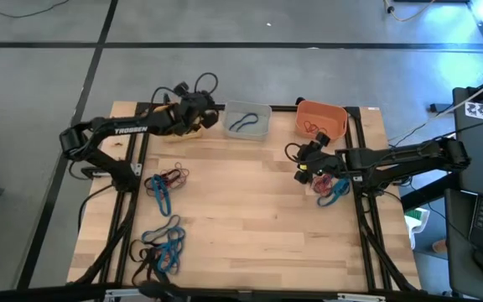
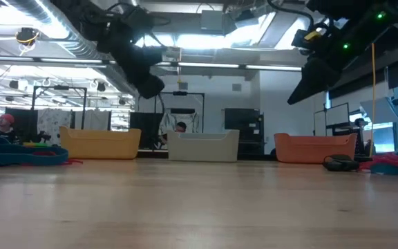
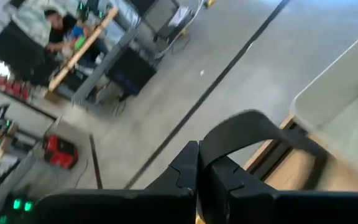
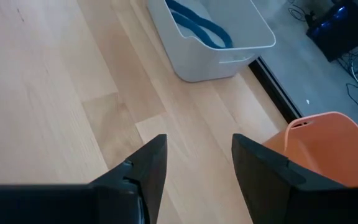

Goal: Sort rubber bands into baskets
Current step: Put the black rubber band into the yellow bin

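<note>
My left gripper [image 1: 214, 116] hangs over the far left of the table, above the yellow basket [image 2: 101, 143] and beside the pale grey basket [image 1: 248, 122]. It is shut on a black rubber band [image 3: 253, 124]. The grey basket holds a blue band [image 4: 201, 28]. The orange basket [image 1: 321, 117] holds red-orange bands. My right gripper [image 4: 197, 155] is open and holds nothing. It hovers over bare wood on the table's right, on the near side of the orange basket [image 4: 322, 143]. Loose rubber bands lie in piles at the left [image 1: 166, 180] and at the right [image 1: 329, 186]. My left gripper pinches the black band between its two shut fingers, at one end of the loop [image 3: 213, 155]. The rest of the loop arches out past the fingertips, clear of the table and the baskets. How many strands are between the fingers I cannot tell.
A second pile of blue and black bands [image 1: 162, 243] lies near the front left corner. The black frame rails [image 1: 363, 210] run along the table's left and right sides. Open wood [image 1: 250, 210] fills the table's middle.
</note>
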